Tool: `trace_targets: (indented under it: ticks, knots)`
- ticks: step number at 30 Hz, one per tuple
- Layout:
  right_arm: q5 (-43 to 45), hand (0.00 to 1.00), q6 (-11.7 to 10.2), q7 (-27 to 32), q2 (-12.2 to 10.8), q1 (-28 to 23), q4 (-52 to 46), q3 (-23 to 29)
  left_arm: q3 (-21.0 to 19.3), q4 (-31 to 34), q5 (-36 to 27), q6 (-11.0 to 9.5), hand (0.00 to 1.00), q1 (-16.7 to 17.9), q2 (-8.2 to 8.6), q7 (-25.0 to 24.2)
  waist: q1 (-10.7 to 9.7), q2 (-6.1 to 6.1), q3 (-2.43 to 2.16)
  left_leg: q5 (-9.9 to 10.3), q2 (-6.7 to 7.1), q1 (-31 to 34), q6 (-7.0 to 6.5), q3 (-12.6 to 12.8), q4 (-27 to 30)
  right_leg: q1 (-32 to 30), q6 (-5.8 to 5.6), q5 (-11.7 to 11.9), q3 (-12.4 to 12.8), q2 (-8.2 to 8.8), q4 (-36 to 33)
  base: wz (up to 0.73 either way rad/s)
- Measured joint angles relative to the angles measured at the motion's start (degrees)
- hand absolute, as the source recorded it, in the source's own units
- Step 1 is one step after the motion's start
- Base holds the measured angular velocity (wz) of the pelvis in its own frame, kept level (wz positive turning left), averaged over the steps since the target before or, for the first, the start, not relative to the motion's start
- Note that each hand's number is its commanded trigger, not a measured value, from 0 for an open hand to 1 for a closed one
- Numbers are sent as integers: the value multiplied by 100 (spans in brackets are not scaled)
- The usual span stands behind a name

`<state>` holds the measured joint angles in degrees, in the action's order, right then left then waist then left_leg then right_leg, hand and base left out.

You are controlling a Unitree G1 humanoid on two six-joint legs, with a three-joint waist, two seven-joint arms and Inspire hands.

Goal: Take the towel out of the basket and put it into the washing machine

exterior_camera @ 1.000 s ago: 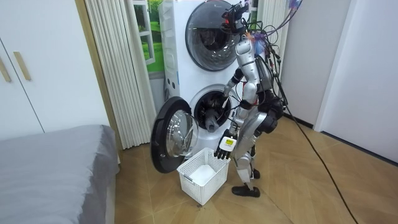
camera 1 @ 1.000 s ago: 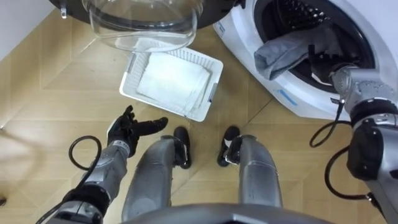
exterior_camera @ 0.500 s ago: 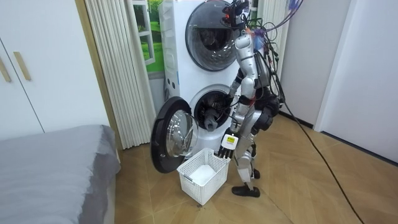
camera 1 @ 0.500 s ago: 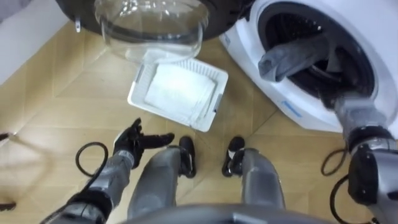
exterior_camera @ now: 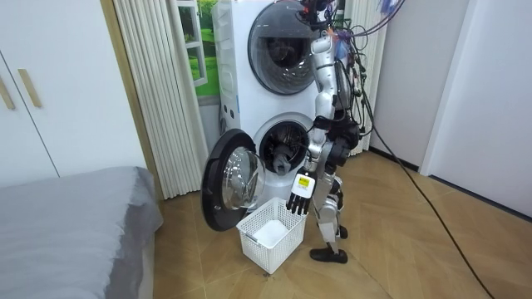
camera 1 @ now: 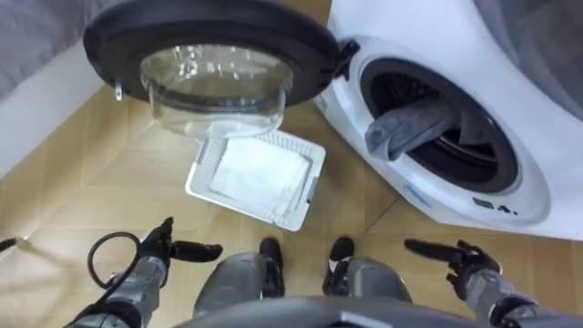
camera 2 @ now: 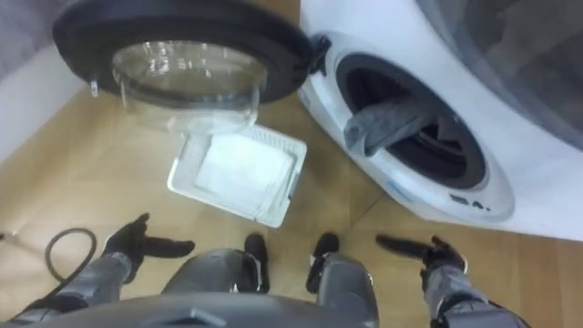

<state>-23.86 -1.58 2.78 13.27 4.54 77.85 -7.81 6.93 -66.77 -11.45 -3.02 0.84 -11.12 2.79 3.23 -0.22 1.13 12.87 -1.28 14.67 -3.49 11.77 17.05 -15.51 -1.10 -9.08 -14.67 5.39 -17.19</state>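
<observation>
A grey towel [camera 1: 412, 127] lies in the mouth of the lower washing machine [camera 1: 510, 173], one end draped over the drum's rim and the rest reaching inside. No hand touches it. My right hand [camera 1: 461, 257] hangs low in front of the machine with straight fingers and holds nothing. My left hand [camera 1: 167, 248] is out at the lower left above the wooden floor, open and empty too. In the room view I stand upright before the machine, left hand [exterior_camera: 301, 193] hanging over the basket.
The round glass door [camera 1: 216, 56] stands swung open to my left. A white plastic basket [camera 1: 315, 173] with white cloth [camera 1: 257, 171] in it sits on the floor just ahead of my feet. A bed [exterior_camera: 66, 216] stands off at the room view's left.
My right hand has come out of the drum and dropped low, leaving the grey towel on the rim. I have straightened up, so the eye view shifted.
</observation>
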Motion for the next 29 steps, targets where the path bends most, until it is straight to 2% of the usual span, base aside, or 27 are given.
trace_targets:
  ticks: [1, 3, 9, 13, 16, 17, 20, 24, 26, 29]
  knots:
    - [252, 0, 2, -23, -14, -119, 4, -149, 2, 6, 100, 6, 0, 127, 6, 16, -9, 0, -61, -19, -6, -165, 31, -12, -89, 182, 1, 30, -57, -35, 145, 0]
    - [506, 0, 7, -58, -40, -210, 11, -229, -1, 13, 174, 7, 0, 267, 6, 33, -45, -5, -96, -45, -1, -406, 69, -83, -238, 465, 4, 40, -128, -66, 303, 14]
    - [1010, 0, 38, -355, -171, -318, -5, -192, -127, 13, 321, 57, 0, 557, 16, -23, -174, -69, -93, -77, 2, -1107, 127, -147, -544, 1229, -5, 43, -248, -140, 664, 9]
    - [1099, 0, 40, -496, -231, -456, -54, 81, -324, 22, 484, 76, 0, 645, 33, -94, -207, -108, -85, -82, 4, -1369, 140, -163, -658, 1503, -11, 39, -256, -160, 736, 3]
    - [1098, 0, 41, -549, -258, -618, -209, 189, -490, 34, 634, 179, 0, 657, 43, -99, -229, -138, -77, -76, 5, -1468, 149, -162, -677, 1608, -15, 36, -256, -168, 765, 0]
    - [1097, 0, 43, -551, -260, -634, -232, 194, -510, 31, 667, 192, 0, 658, 43, -95, -238, -141, -49, -75, 5, -1528, 151, -160, -684, 1665, -15, 36, -248, -171, 769, -4]
    - [1113, 0, 48, -618, -281, -692, -230, 280, -713, 18, 667, 234, 0, 710, 50, -96, -207, -151, -46, -64, -1, -1715, 168, -130, -752, 1785, -16, 35, -92, -203, 769, -12]
    - [1119, 0, 210, -714, -281, -756, -271, 437, -911, 25, 722, 437, 0, 822, 77, -99, -205, -155, -44, -56, -6, -1916, 179, -99, -769, 1948, -18, 34, 39, -224, 774, -5]
    - [1120, 0, 259, -740, -284, -764, -280, 464, -934, 32, 770, 516, 0, 874, 93, -99, -204, -156, -56, -53, -5, -1953, 182, -99, -767, 1984, -18, 34, 54, -228, 771, 0]
    - [1125, 0, 298, -804, -284, -766, -246, 477, -1078, 18, 831, 592, 0, 901, 110, -97, -194, -137, -41, -51, -9, -2045, 185, -101, -759, 2073, -19, 33, 74, -234, 776, 0]
